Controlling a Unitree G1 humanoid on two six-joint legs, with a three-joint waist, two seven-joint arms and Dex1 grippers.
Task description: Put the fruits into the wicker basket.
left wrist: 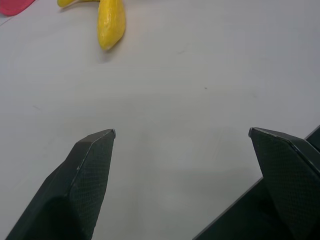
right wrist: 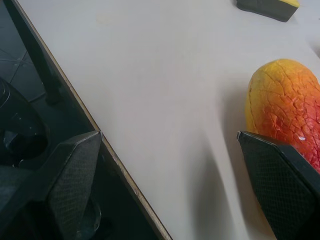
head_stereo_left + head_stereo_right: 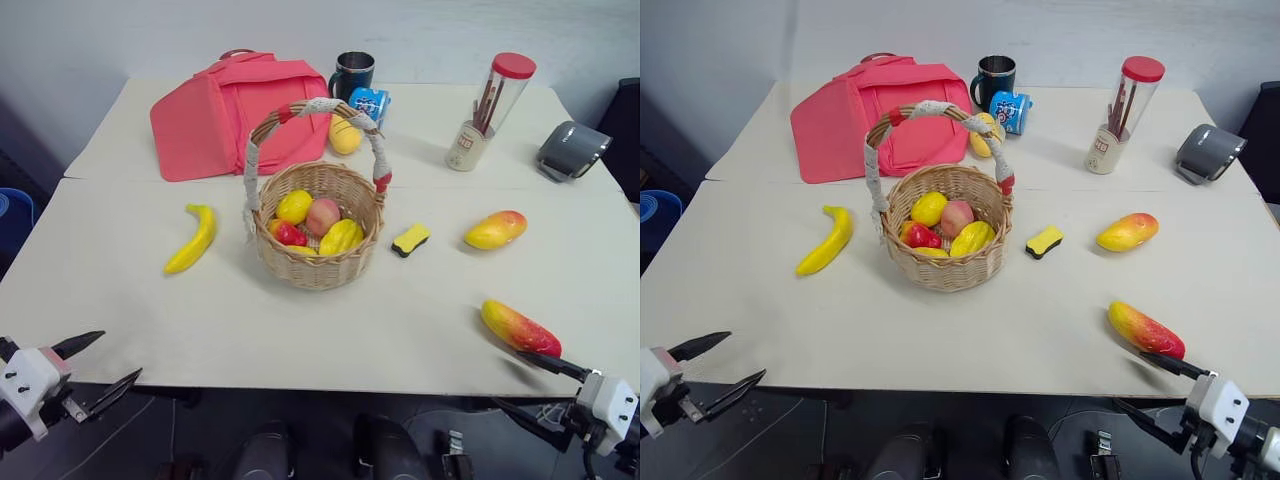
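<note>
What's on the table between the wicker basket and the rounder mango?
A yellow-and-black sponge lies between the wicker basket and rounder mango, seen from the head camera.

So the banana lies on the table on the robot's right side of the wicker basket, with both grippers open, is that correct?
Not quite: the banana lies on the robot's left side of the wicker basket, as the left eye view shows. It does lie on the table, and the left gripper and right gripper are both open.

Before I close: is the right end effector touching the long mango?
Cannot tell. In the right wrist view one finger overlaps the long mango; no gap or contact is plain.
</note>
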